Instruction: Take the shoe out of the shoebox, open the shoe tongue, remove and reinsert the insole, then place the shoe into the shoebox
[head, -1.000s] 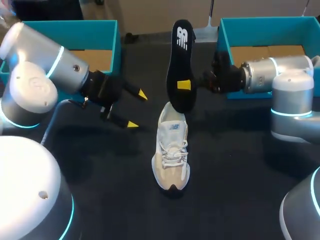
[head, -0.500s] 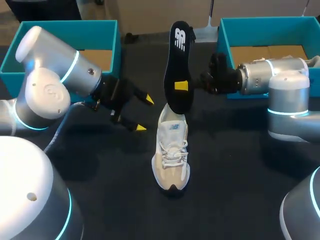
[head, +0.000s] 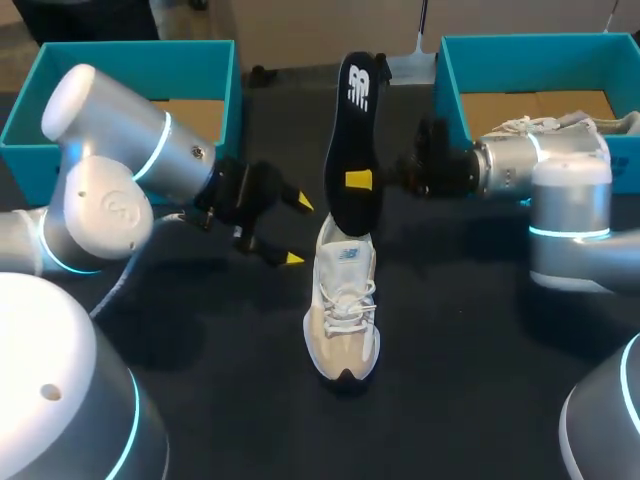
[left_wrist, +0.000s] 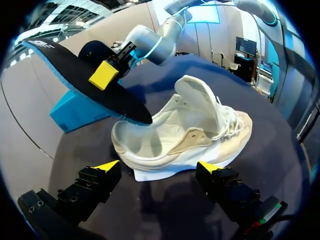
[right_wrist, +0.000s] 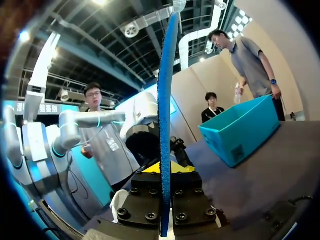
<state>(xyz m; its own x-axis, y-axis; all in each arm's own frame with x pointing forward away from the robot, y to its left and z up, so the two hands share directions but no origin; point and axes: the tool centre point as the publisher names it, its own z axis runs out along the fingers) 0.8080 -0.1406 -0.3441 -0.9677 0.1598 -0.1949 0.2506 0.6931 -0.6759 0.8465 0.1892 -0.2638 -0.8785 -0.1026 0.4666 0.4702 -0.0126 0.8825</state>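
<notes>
Black table (head: 480, 380): teal cardboard shoebox (head: 450, 70) at far right. Beige-and-white lace-up sneaker (head: 342, 310) stands out on the table, tongue pulled open. Black foam insole (head: 352, 140) is removed, upright, lower end at the shoe's opening, clamped by right gripper (head: 358, 180). Left gripper (head: 296, 231) spread, empty, beside the heel. Outstanding, judged: reseat insole, box shoe.

We look down on the table (head: 480, 330) from above and behind, while our left wrist camera closely faces the shoe (left_wrist: 190, 135) and insole (left_wrist: 70, 70), the right sighting along that insole's edge.
</notes>
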